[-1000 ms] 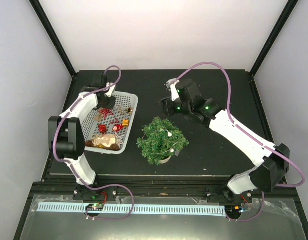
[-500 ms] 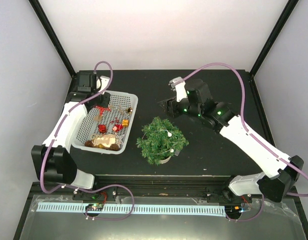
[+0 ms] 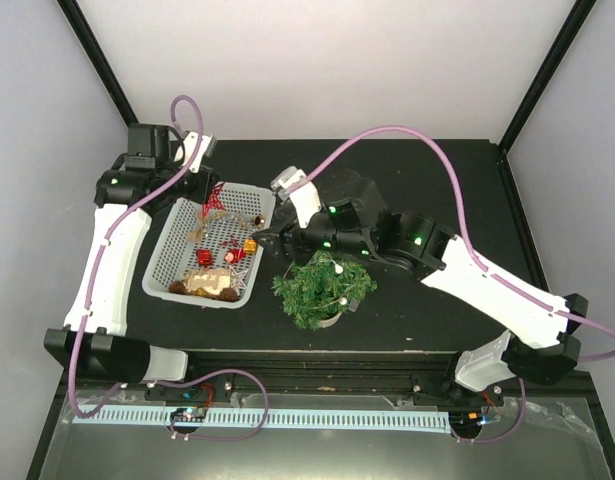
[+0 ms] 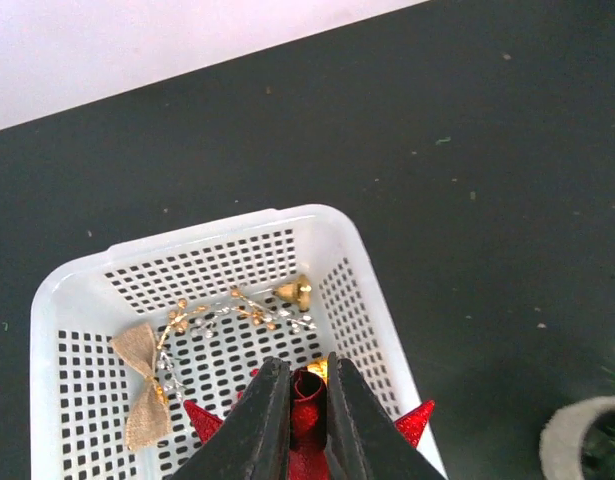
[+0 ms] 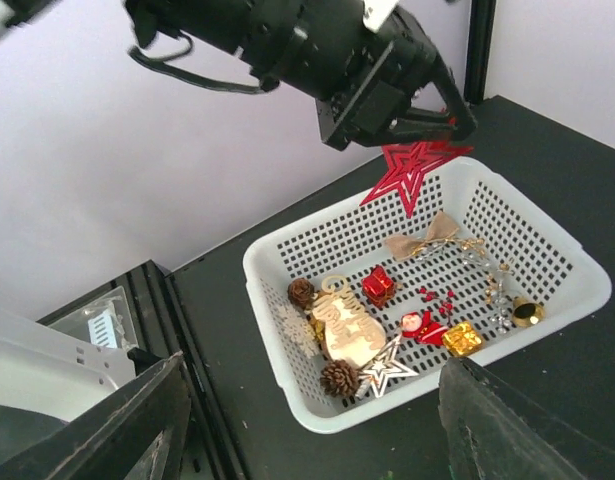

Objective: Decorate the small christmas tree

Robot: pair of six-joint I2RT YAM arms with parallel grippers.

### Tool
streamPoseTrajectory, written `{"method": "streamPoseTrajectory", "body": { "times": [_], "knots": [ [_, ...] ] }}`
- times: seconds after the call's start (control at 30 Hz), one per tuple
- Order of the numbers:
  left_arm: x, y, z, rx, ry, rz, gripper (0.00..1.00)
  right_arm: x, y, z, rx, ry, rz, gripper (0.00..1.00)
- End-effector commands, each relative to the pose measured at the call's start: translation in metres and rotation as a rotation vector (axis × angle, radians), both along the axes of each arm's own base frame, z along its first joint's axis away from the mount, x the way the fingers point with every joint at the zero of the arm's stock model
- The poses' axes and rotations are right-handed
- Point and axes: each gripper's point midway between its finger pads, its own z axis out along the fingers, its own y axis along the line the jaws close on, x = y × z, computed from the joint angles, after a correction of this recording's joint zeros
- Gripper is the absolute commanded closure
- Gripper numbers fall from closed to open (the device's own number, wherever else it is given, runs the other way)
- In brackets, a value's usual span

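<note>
We see the left fingers [image 4: 259, 425] pinching a red star [image 4: 309, 412] above the far end of the white basket [image 4: 202, 272]. The right fingers [image 5: 517, 430] are spread, hovering by the basket's right edge. The small christmas tree [image 3: 324, 280] stands upright on the worktop [image 3: 387, 320], just right of the basket
</note>
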Motion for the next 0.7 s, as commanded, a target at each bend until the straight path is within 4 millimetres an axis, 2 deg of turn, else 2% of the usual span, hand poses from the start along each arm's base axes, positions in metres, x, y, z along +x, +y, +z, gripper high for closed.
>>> {"method": "streamPoseTrajectory", "body": {
  "times": [0.0,0.1,0.17,0.47,0.67],
  "knots": [
    [-0.034,-0.013,0.04,-0.084,-0.038,-0.063,0.89,0.002,0.014,-0.012,-0.016,0.043,-0.085,0.31],
    [-0.045,-0.018,0.047,-0.126,-0.028,-0.079,0.89,0.009,0.022,-0.021,0.032,0.115,-0.151,0.31],
    [-0.059,-0.021,0.057,-0.15,-0.051,-0.091,0.89,0.009,0.028,-0.021,0.091,0.15,-0.167,0.31],
    [-0.09,-0.027,0.068,-0.196,-0.059,-0.119,0.89,0.021,0.068,-0.016,0.159,0.178,-0.202,0.31],
    [-0.106,-0.029,0.066,-0.216,-0.059,-0.128,0.89,0.027,0.088,-0.017,0.183,0.199,-0.201,0.32]
  ]
}}
